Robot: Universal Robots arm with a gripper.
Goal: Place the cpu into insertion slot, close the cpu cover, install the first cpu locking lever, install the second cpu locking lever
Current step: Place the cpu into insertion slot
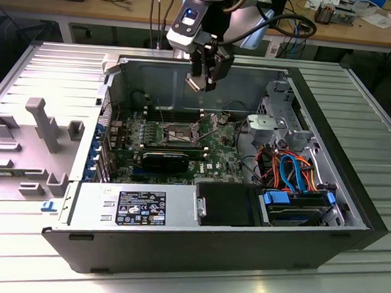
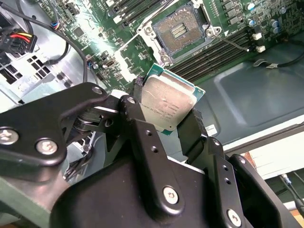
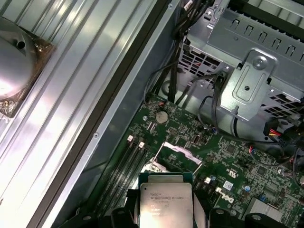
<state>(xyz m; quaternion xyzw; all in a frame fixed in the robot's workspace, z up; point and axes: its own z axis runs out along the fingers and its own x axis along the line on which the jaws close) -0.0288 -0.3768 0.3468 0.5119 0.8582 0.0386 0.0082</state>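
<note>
Exterior view: ribbed table [image 1: 175, 286], cpu [image 1: 195, 83] aloft

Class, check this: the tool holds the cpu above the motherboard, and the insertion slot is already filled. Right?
Wrong on the slot: the second wrist view shows the insertion slot empty. The tool does hold the cpu above the motherboard.

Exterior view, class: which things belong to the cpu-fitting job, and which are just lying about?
Job: cpu, held in the tool; insertion slot, empty.
Lying about: power supply, drive cage, blue and orange cables, grey plastic holder.
</note>
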